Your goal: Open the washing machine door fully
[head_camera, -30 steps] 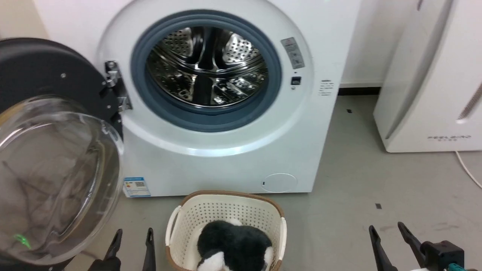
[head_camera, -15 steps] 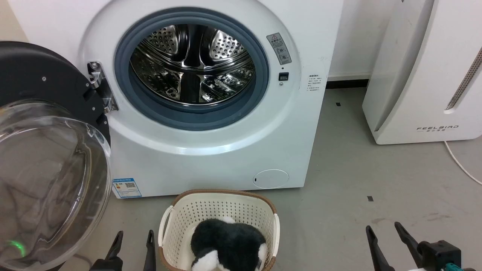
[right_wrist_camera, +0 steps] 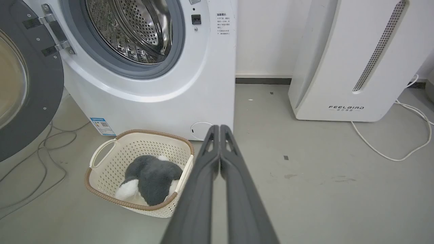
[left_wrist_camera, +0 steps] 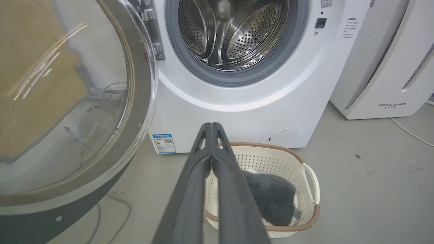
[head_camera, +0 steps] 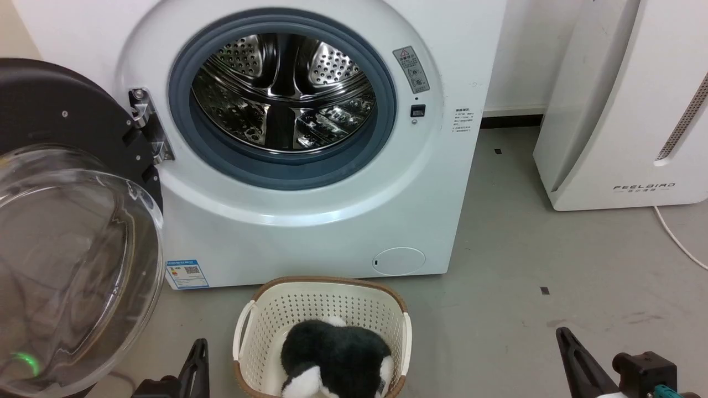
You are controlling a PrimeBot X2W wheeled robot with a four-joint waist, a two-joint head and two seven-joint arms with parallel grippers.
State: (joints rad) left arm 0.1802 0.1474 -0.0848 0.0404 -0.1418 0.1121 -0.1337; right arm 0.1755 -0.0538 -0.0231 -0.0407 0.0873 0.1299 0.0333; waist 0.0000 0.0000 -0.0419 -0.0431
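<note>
Left tool (head_camera: 199,348) low, lower left, jaws pressed together, empty. Right tool (head_camera: 565,334) likewise, lower right.

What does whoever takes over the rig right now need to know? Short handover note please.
Left gripper: shut, empty, touching nothing.
Right gripper: shut, empty, to the right of the basket.
Washing machine door: swung out to the robot's left on its hinge, well clear of the drum opening.
The basket, with a plush toy in it, sits in front of the machine.
Done: the door looks opened wide.
Left: confirm it is at its hinge stop; I cannot tell that from these views.
</note>
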